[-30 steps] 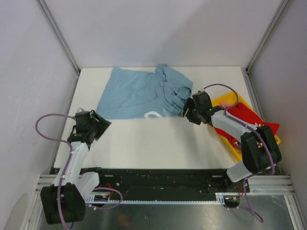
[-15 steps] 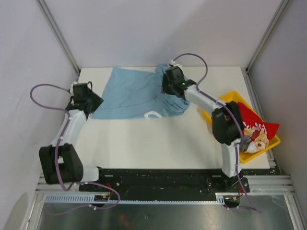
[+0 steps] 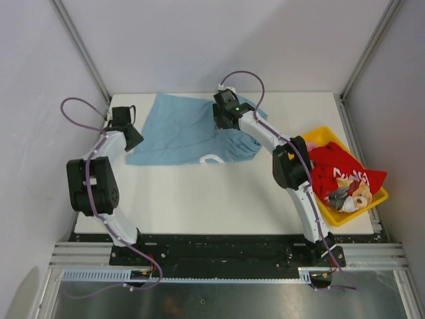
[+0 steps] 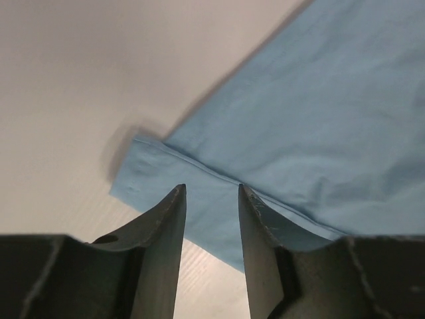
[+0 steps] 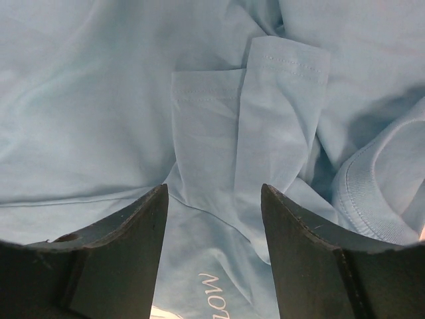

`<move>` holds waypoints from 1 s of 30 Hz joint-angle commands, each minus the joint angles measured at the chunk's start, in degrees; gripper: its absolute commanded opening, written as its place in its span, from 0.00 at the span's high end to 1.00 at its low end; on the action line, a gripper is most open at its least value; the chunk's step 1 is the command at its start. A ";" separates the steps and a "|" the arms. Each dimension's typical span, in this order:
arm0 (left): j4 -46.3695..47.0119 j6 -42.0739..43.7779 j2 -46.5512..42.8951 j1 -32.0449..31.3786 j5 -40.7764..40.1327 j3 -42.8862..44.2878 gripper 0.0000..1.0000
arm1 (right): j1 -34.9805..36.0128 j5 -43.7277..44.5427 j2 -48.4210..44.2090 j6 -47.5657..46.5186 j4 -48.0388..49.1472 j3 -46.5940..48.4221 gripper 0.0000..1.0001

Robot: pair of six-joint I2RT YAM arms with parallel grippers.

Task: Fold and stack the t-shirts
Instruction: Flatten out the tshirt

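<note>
A light blue t-shirt point(image 3: 176, 129) lies spread at the back of the white table point(image 3: 219, 193), its right part bunched up. My left gripper point(image 3: 133, 139) is open over the shirt's near left hem corner point(image 4: 149, 179), with its fingertips just above the cloth. My right gripper point(image 3: 223, 124) hangs partly open over the bunched part, where a folded sleeve point(image 5: 272, 113), the ribbed collar point(image 5: 372, 193) and white lettering point(image 5: 214, 296) show. In both wrist views the jaws point(image 4: 211, 189) point(image 5: 212, 189) hold nothing. A red t-shirt point(image 3: 335, 166) with white lettering lies crumpled in the yellow bin.
The yellow bin point(image 3: 313, 136) sits at the table's right edge with small ring-shaped items point(image 3: 355, 193) on the red cloth. Grey walls and metal posts point(image 3: 83, 50) close in the table on three sides.
Both arms have reached out to the blue shirt. The left gripper went from the near left to its hem corner, and the right gripper from beside the bin to the bunched part.
</note>
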 commanded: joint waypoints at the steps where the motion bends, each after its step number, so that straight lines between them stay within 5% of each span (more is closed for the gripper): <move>1: -1.17 4.49 3.55 0.35 -7.22 3.42 0.58 | 0.56 1.07 1.42 -1.13 -1.41 3.32 0.37; 30: -4.18 2.75 15.63 2.54 -11.15 8.90 0.72 | 0.77 -1.44 5.51 -2.50 -1.31 9.46 0.32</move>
